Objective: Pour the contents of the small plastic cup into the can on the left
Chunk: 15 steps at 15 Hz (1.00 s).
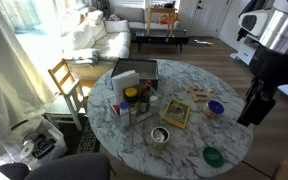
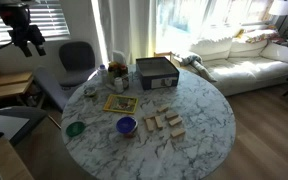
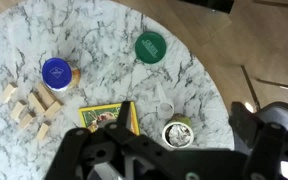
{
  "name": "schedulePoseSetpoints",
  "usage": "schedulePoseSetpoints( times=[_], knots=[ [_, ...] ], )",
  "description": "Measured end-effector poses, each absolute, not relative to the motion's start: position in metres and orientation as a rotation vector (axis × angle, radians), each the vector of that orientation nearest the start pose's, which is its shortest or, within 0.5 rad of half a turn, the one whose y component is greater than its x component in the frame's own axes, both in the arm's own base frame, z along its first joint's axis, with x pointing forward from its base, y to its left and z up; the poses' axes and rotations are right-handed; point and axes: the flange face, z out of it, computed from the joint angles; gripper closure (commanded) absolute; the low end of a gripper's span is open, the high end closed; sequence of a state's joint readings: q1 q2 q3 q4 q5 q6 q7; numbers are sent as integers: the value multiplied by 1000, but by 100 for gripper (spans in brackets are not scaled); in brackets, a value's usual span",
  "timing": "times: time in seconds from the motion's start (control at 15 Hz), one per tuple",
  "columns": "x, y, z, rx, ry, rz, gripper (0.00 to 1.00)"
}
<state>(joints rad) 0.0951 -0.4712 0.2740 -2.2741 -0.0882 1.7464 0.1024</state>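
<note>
The can point(image 3: 177, 133) is a short white-rimmed tin with crumpled shiny stuff inside. It stands near the table edge and shows in both exterior views point(image 1: 160, 134) point(image 2: 91, 90). The small plastic cup point(image 3: 165, 109) is clear and upright, just beside the can. My gripper point(image 3: 182, 112) is open and empty. It hangs high, off to the side of the table point(image 1: 250, 118) point(image 2: 32, 48), and touches nothing. In the wrist view the can and cup lie between its two dark fingers, far below.
On the round marble table point(image 3: 104, 40) are a green disc point(image 3: 149, 46), a blue lid point(image 3: 56, 72), wooden blocks point(image 3: 29, 108), a yellow card point(image 3: 109, 118), a dark box point(image 1: 134, 72) and lidded jars point(image 1: 134, 100). Chairs and a sofa stand around the table.
</note>
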Motion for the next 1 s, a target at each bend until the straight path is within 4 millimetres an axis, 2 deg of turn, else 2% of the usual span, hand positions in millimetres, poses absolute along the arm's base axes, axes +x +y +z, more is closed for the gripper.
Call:
schedulePoseSetpoints(
  times=[0.8, 1.0],
  knots=[
    [379, 152, 524, -3333, -427, 48, 0],
    [389, 156, 492, -3311, -461, 143, 0]
  ],
)
